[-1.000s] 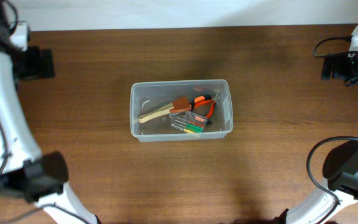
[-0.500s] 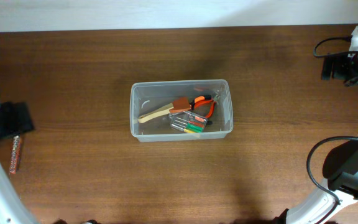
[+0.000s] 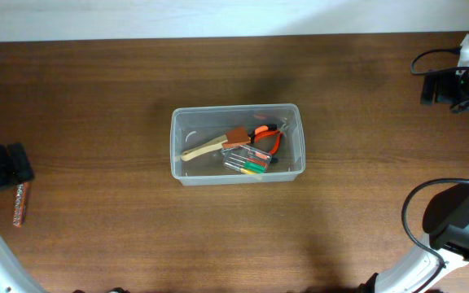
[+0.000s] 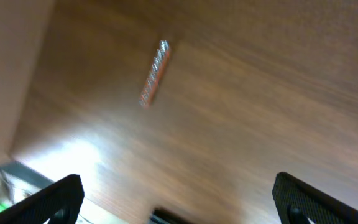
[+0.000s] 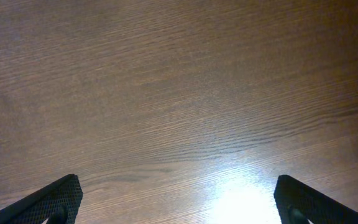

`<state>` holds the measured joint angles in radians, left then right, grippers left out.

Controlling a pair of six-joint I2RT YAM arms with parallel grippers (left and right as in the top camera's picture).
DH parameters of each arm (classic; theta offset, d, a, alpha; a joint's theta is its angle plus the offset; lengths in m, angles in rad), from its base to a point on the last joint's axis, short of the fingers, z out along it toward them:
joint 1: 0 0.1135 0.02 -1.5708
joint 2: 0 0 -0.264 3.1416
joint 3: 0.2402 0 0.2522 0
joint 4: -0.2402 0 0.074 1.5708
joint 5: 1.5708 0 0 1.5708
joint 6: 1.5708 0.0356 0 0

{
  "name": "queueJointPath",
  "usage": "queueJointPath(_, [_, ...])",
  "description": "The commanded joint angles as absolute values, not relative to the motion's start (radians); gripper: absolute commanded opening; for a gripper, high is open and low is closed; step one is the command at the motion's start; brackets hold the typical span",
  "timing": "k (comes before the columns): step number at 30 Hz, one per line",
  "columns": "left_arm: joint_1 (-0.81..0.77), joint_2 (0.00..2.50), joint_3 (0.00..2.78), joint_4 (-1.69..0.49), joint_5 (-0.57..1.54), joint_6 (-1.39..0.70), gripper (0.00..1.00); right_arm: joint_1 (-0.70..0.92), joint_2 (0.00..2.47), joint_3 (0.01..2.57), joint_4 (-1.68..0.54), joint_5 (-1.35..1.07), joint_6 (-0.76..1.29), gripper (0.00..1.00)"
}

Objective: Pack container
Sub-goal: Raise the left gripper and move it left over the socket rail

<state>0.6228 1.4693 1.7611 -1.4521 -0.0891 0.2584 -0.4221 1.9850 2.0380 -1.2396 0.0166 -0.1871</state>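
Brown wooden counter [image 3: 137, 81] held a clear plastic container [image 3: 302, 138] in the middle, with orange pliers [image 3: 269, 137] and other tools inside. A small red stick [image 3: 19, 203] lay far left, near the left pincer [image 4: 179, 200], whose fingers stood wide apart. The right pincer [image 5: 179, 200] was wide apart too.

Clear container [image 3: 192, 130] of hand tools [image 3: 251, 151]
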Motion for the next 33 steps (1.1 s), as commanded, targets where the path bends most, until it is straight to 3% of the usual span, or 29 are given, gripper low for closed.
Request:
queueJointPath(1, [0.651,1.502,1.753,-1.401,-0.145,0.452,0.99,-0.419,1.989,2.033,-1.237,0.011,-0.191,0.99])
queueJointPath(6, [0.701,1.603,1.753,-1.269,-0.154,0.564,0.99,-0.419,1.989,2.033,-1.237,0.011,-0.191,0.99])
queueJointPath(12, [0.729,1.742,1.753,-1.303,-0.154,0.694,0.99,-0.419,1.989,2.033,-1.237,0.011,-0.191,0.99])
queueJointPath(33, [0.794,2.013,1.753,-1.267,-0.059,0.698,0.99,-0.419,1.989,2.033,-1.237,0.011,-0.191,0.98])
